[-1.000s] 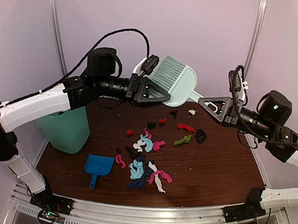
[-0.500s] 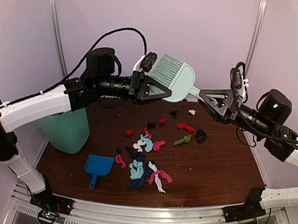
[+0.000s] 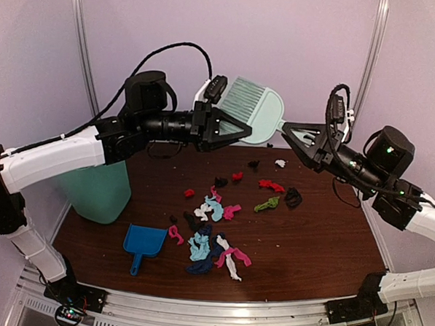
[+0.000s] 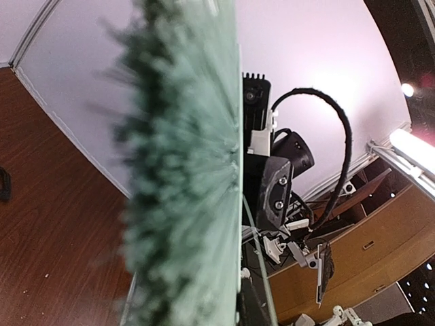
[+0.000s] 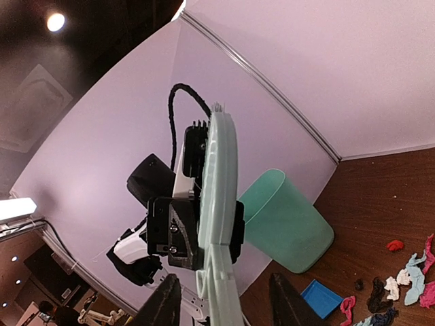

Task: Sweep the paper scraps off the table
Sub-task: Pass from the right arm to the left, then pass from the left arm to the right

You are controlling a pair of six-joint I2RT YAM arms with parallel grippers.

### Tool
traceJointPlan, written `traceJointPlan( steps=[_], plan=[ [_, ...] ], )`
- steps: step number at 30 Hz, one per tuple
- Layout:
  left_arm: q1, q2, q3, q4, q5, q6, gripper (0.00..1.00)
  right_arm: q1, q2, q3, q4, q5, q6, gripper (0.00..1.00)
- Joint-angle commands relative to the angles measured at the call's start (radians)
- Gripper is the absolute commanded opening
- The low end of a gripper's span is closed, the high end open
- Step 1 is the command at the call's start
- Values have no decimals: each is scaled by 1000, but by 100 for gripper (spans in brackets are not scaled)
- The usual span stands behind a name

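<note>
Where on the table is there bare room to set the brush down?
Bare wood lies right of the paper scraps, up to the table edge, and between the bin and the scraps. The near strip beside the dustpan is thin. The centre is crowded.

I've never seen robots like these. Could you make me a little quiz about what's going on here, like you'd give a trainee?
1. True or false: no tool holds the blue dustpan.
2. Which tool is shut on the pale green brush? A) left tool B) right tool
3. Fill in: the paper scraps lie on the ____, not in the mint-green bin.
Key: 1 true. 2 A; the right tool stands open, its fingers either side of the brush's handle. 3 table.
</note>
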Motion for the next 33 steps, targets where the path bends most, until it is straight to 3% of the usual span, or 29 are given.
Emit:
traceJointPlan(
  steps=[1, 6, 14, 25, 33],
  plan=[
    [-4, -1, 29, 65, 40, -14, 0, -8, 10, 35, 68, -44, 8, 42],
    [-5, -3, 30, 55, 47, -11, 0, -14, -3, 35, 64, -26, -1, 40],
    [-5, 0, 31, 47, 55, -12, 0, -20, 11, 41, 60, -60, 2, 26],
    [-6, 1, 24, 42, 53, -4, 0, -21, 35, 71, 7, -133, 3, 28],
    [-6, -1, 23, 8, 48, 19, 0, -21, 21, 69, -20, -146, 2, 20]
  ],
)
